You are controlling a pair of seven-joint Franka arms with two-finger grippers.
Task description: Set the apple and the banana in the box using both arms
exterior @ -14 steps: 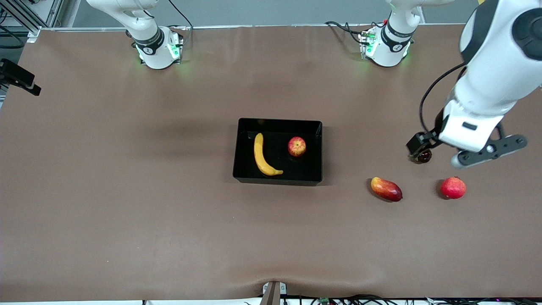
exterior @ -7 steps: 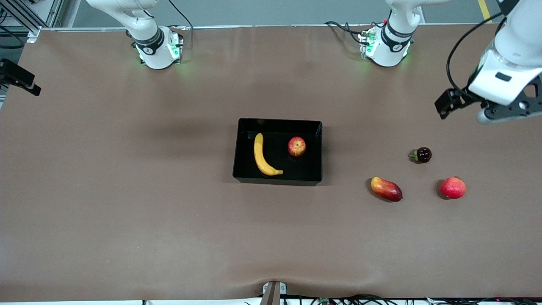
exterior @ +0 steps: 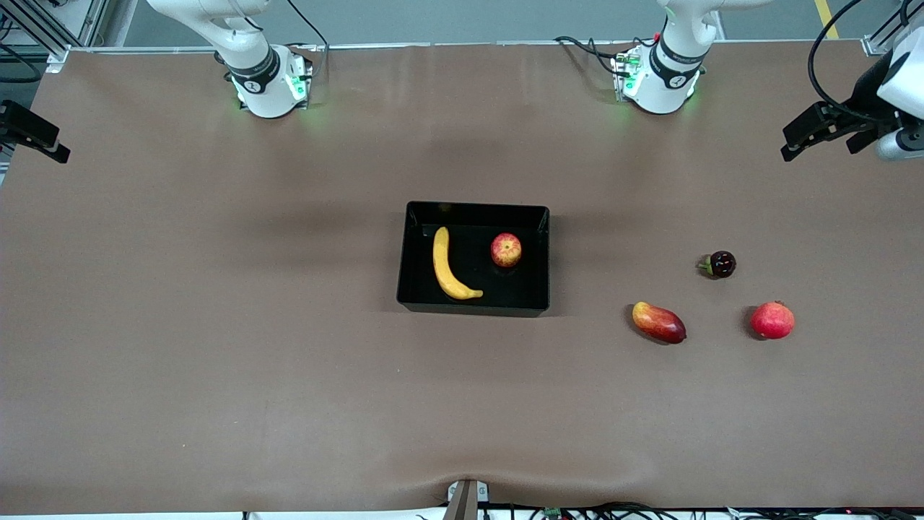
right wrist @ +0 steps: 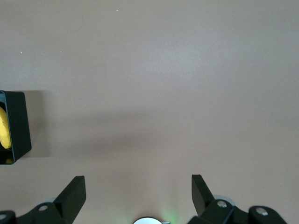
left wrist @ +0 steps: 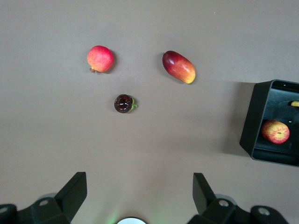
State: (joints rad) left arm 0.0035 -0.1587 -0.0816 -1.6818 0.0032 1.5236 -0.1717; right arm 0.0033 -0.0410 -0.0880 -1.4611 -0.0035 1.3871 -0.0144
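The black box stands mid-table with the yellow banana and the streaked red apple lying side by side in it. The left wrist view shows the box's wall, the apple and the banana's tip. My left gripper hangs open and empty, high over bare mat at the left arm's end of the table, where the left arm shows at the edge. My right gripper is open and empty high over bare mat at the right arm's end of the table, well away from the box.
Three loose fruits lie toward the left arm's end: a red-yellow mango, a plain red round fruit and a small dark fruit. The arm bases stand along the table's edge farthest from the front camera.
The left arm has risen and drawn back from over the small dark fruit toward the table's edge. The fruits and the box have not moved.
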